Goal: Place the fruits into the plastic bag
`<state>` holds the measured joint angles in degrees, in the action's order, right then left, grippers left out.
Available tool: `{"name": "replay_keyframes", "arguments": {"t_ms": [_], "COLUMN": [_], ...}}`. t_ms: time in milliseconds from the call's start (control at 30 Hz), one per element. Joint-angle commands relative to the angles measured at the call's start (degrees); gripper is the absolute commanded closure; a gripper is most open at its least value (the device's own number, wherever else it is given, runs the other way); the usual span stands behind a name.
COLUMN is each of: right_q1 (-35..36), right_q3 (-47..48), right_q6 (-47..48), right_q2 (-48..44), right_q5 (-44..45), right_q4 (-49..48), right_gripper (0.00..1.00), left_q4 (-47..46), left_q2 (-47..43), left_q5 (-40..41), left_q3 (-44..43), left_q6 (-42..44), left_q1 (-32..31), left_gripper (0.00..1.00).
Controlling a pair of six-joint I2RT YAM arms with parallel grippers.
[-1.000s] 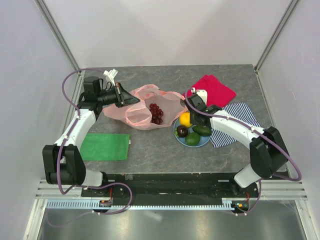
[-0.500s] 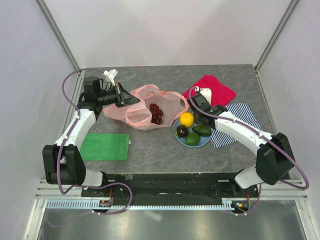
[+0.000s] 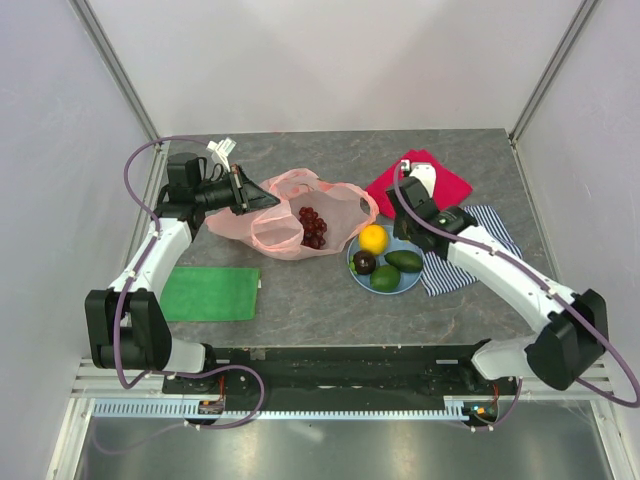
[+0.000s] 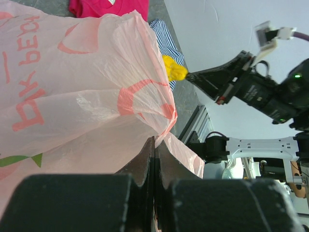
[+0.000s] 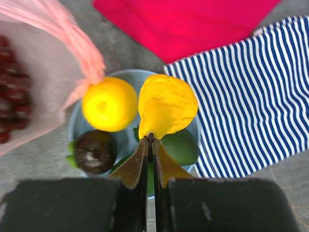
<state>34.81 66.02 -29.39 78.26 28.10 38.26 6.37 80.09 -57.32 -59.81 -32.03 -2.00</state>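
A green cloth [image 3: 210, 293] lies flat by the left edge of the worktop [image 3: 330, 300], toward the near-left corner. Farther back along that edge, the left gripper [image 4: 154, 145] has its jaws pressed together on a fold of the plastic bag [image 3: 235, 222], pinching the thin pink film. The bag spreads from there toward the middle of the worktop, closer to the far edge than the near one. The grape bunch [image 3: 312, 227] lies inside it.

Just right of the bag stands a pale blue plate [image 3: 410, 285]. It holds the citrus [image 3: 373, 239], the dark round fruit [image 3: 364, 262], the avocado [image 3: 405, 261] and the lime [image 3: 385, 277].

The right gripper [image 5: 149, 140] hangs above the plate, clear of the fruits. Its jaws are closed on a yellow crumpled piece [image 5: 166, 104]; what this is cannot be told.

A red cloth [image 5: 193, 24] lies beyond the plate toward the far edge. A striped cloth [image 5: 251, 87] lies toward the right edge, tucked partly under the plate.
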Motion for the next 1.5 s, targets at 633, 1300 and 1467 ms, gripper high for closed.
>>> {"name": "replay_keyframes", "arguments": {"t_ms": [633,1300,1467], "right_q1": [8.26,8.70,8.87], "right_q3": [3.85,15.10,16.86], "right_q6": [9.70,2.76,1.09], "right_q2": [1.53,26.50,30.11], "right_q5": [-28.01,-45.58,-49.45], "right_q4": [-23.14,-39.66,-40.63], "right_gripper": [1.00,1.00,1.00], "left_q4": [-1.01,-1.45,-1.54], "left_q2": [-1.08,-0.91,-0.99], "left_q5": [-1.22,-1.65,-1.74], "left_q3": [-1.01,-0.83,-0.75], "left_q6": [2.33,1.53,1.45], "left_q1": [0.15,-0.02,-0.02], "left_gripper": [0.98,0.98,0.99]}}
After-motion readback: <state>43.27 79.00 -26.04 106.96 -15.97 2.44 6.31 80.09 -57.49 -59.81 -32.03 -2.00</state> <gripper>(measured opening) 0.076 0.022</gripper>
